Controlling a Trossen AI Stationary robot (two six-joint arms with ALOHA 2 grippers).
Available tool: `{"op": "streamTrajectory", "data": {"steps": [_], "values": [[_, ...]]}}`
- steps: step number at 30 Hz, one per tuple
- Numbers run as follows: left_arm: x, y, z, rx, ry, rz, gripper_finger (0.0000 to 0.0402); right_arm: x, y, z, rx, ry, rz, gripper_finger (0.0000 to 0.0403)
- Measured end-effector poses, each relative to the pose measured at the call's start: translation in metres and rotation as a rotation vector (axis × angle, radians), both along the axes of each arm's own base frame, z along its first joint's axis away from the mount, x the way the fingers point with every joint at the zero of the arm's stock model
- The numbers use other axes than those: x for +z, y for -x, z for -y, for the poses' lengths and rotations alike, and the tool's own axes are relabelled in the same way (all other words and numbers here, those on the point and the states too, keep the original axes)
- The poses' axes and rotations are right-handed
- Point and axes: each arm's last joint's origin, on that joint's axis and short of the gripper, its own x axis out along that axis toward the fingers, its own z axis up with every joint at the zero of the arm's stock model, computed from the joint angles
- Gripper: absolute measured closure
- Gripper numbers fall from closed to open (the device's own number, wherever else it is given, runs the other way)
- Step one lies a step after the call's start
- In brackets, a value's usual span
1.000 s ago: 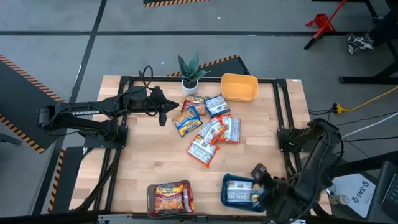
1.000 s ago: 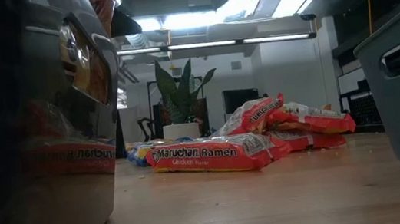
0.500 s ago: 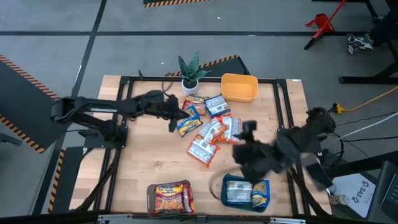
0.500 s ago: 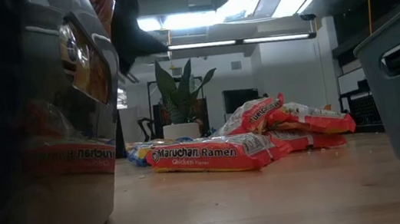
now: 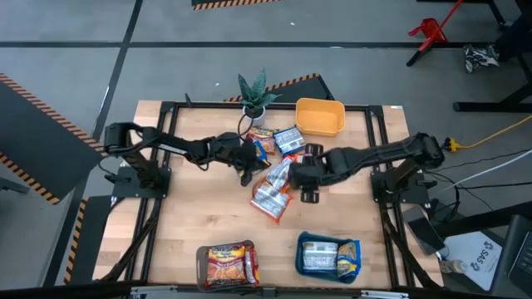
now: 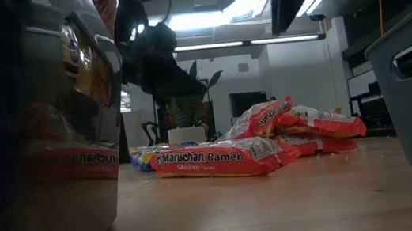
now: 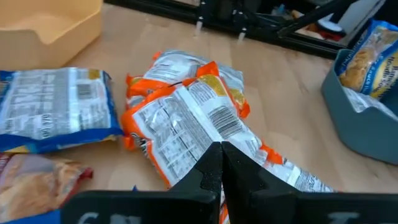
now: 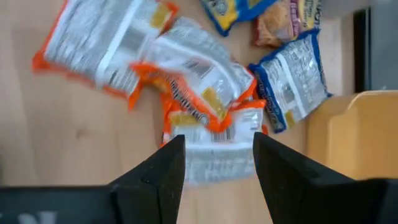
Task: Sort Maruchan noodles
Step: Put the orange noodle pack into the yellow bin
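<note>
Right pincer (image 5: 308, 176), jaws apart and empty, hovers at three o'clock of the Maruchan noodles (image 5: 278, 178) pile to pick one; left pincer (image 5: 247, 160), shut and empty, sits at nine.

a light wooden table (image 5: 199, 212) carries a heap of ramen packets (image 5: 278, 178) beneath both grippers, a potted plant (image 5: 254, 104) and yellow tray (image 5: 320, 117) beyond them, and a brown tray (image 5: 226, 264) and teal tray (image 5: 327, 255) well short of them.
</note>
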Motion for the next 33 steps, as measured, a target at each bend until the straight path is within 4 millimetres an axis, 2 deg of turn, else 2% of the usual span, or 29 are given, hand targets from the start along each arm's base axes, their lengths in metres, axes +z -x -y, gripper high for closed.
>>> {"op": "streamTrajectory", "data": {"steps": [3,10,16,22,25,33], "values": [[-0.009,-0.005,0.000,-0.022,0.030,0.006,0.0401,-0.016,-0.002,0.010,-0.052,-0.069,0.068,0.0230],[-0.036,-0.013,0.004,-0.064,0.058,-0.030,0.0401,-0.050,-0.010,0.008,0.094,-0.052,0.109,0.0230],[-0.055,-0.017,0.010,-0.066,0.052,-0.062,0.0401,-0.053,-0.012,0.010,0.210,0.004,0.092,0.0230],[-0.070,-0.017,0.003,-0.014,0.051,-0.114,0.0401,-0.066,-0.024,0.006,0.400,0.018,0.066,0.0227],[-0.073,-0.018,0.002,-0.010,0.049,-0.116,0.0401,-0.075,-0.026,0.005,0.424,0.022,0.030,0.0206],[-0.074,-0.017,0.000,0.008,0.040,-0.127,0.0401,-0.085,-0.030,0.007,0.497,0.116,-0.040,0.0107]]}}
